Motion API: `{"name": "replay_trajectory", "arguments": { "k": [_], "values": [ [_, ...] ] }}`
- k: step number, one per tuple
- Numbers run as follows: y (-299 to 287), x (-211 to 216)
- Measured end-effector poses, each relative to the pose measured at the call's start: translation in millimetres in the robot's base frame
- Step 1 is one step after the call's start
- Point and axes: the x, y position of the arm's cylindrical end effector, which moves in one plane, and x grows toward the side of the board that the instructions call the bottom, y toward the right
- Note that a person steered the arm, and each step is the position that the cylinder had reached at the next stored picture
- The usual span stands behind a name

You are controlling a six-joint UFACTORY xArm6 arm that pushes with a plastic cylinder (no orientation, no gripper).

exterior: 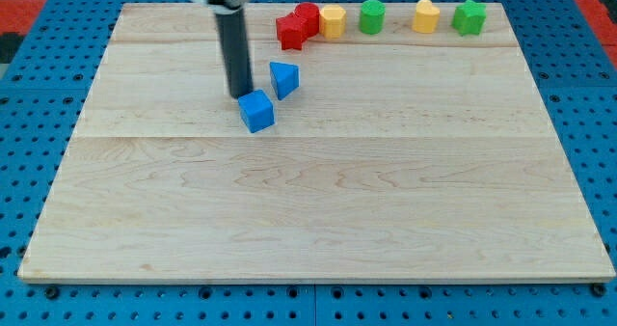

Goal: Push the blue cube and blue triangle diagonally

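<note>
A pale wooden desk lies bare toward us. Past its middle sits the blue cube, with the blue triangle just beside it at one o'clock. Our end effector is a plain rod with nothing to open or close; my tip touches the cube at eleven o'clock. We judge the diagonal push is underway; next, push the cube on to the lower right. Farthest off, red, yellow and green blocks line the edge.

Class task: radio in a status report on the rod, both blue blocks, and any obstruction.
My tip at blue cube, upper-left corner. Blue triangle just beyond, toward view's right. Red blocks further up; nothing between.
</note>
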Motion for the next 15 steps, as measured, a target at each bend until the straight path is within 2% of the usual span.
{"name": "replay_trajectory", "arguments": {
  "k": [1, 2, 3, 4, 5, 6, 7, 9, 10, 11, 12, 13, 15],
  "values": [
    [24, 33],
    [118, 54],
    [158, 53],
    [172, 32],
    [217, 64],
    [235, 110],
    [189, 102],
    [211, 149],
    [206, 129],
    [236, 141],
    [230, 149],
    [167, 123],
    [66, -46]
  ]
}}
